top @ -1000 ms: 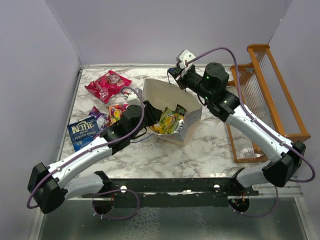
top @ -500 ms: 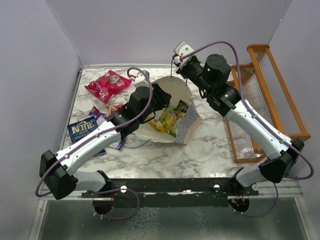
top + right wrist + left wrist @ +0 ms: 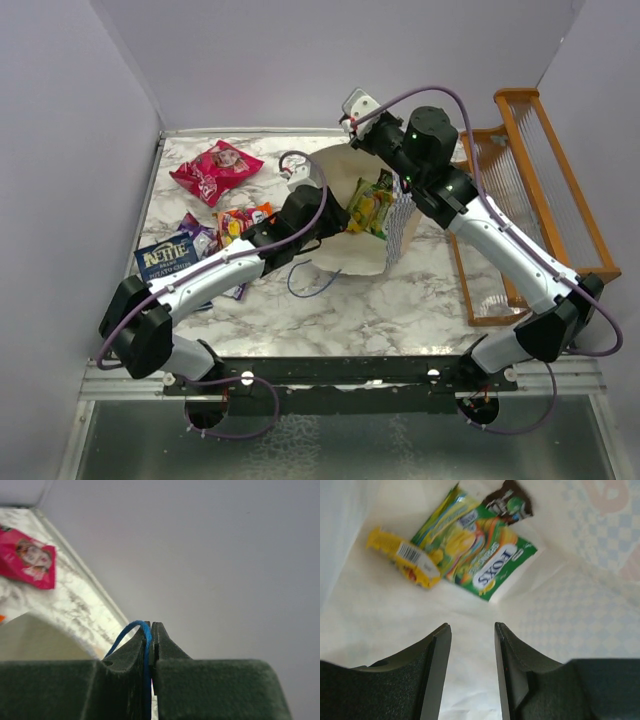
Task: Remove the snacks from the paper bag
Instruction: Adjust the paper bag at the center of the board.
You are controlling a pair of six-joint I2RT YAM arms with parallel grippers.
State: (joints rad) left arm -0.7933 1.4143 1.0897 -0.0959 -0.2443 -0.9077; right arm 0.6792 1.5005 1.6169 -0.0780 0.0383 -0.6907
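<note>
The paper bag (image 3: 352,245) lies tipped, its mouth toward my left arm. My right gripper (image 3: 151,627) is shut on the bag's blue cord handle (image 3: 129,630) and holds it up at the back. My left gripper (image 3: 472,630) is open inside the bag with nothing between its fingers. Ahead of it on the bag's inner wall lie snacks: a green pack (image 3: 492,562), a yellow pack (image 3: 402,557) and a dark pack (image 3: 512,502). The green and yellow packs (image 3: 370,205) show through the bag's mouth from above. Out on the table lie a pink-red bag (image 3: 215,170), a blue chips bag (image 3: 165,258) and small packs (image 3: 240,222).
An orange wooden rack (image 3: 530,200) stands at the right edge of the table. The bag's other blue cord (image 3: 310,285) trails loose on the marble in front of the bag. Grey walls close in the left, back and right.
The right gripper has lifted the handle back, and the bag has tipped up and shifted right. My left arm has swung right into the bag's mouth, its jaws a little wider.
</note>
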